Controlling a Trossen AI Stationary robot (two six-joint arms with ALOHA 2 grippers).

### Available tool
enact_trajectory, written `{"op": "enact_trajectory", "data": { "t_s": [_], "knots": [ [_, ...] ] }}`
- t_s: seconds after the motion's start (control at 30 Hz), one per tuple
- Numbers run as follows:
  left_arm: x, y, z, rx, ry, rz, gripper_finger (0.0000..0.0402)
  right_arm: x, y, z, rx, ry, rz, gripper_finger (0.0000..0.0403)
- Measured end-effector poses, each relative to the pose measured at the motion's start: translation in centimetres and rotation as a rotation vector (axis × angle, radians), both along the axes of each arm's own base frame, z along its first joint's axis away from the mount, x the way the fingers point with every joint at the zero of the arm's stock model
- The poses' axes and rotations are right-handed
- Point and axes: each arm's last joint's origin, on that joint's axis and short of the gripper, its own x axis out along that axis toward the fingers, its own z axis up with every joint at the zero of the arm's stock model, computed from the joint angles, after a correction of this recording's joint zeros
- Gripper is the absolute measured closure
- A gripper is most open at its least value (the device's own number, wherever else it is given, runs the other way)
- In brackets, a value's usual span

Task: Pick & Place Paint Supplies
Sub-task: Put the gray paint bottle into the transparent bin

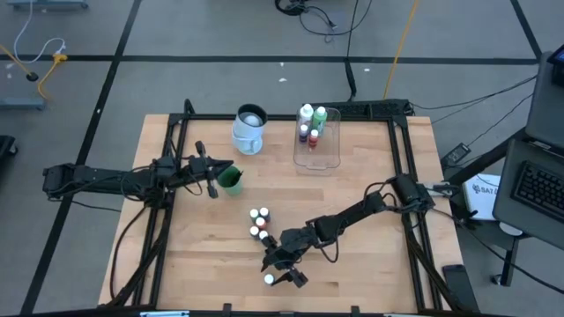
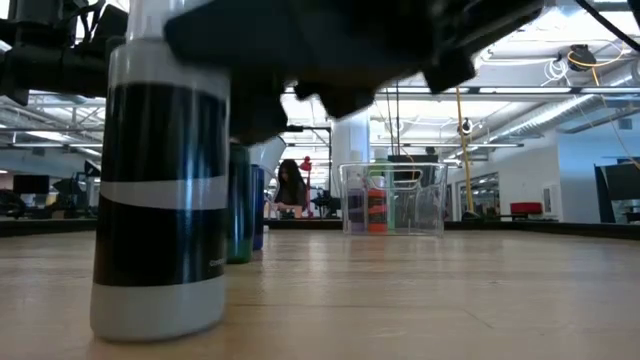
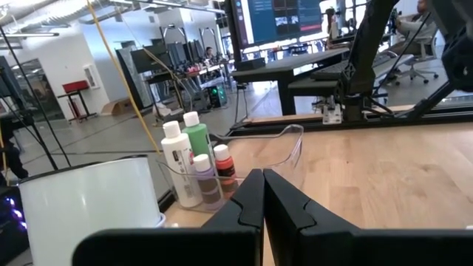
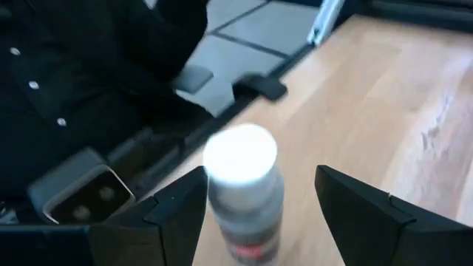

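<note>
We scan the bottles first: the black bottle (image 2: 160, 190) close to the low camera carries only a small pale mark near its lower edge, too tiny for us to read. On to the white bottle (image 3: 177, 162) in the clear tray (image 3: 292, 144): its label shows dark print, but we cannot make out a word. The screen (image 3: 277, 16) in the room behind glows with lines of text, unreadable as well. We find nothing legible except the starting letters "SA" on the white box at the right.
</note>
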Motion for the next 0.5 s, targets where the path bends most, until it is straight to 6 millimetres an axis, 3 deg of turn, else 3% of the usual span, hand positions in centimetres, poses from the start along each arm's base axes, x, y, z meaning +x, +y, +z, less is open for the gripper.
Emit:
{"op": "enact_trajectory", "data": {
  "t_s": [0.23, 0.5],
  "knots": [
    [0.01, 0.0, -0.11, 0.006, 0.014, 0.0, 0.0398, 0.01, 0.18, 0.58, 0.011, -0.037, 0.023, 0.0161],
    [0.01, 0.0, -0.15, 0.007, 0.018, 0.001, 0.0398, 0.01, 0.23, 0.62, 0.008, -0.048, 0.025, 0.0203]
  ]
}}
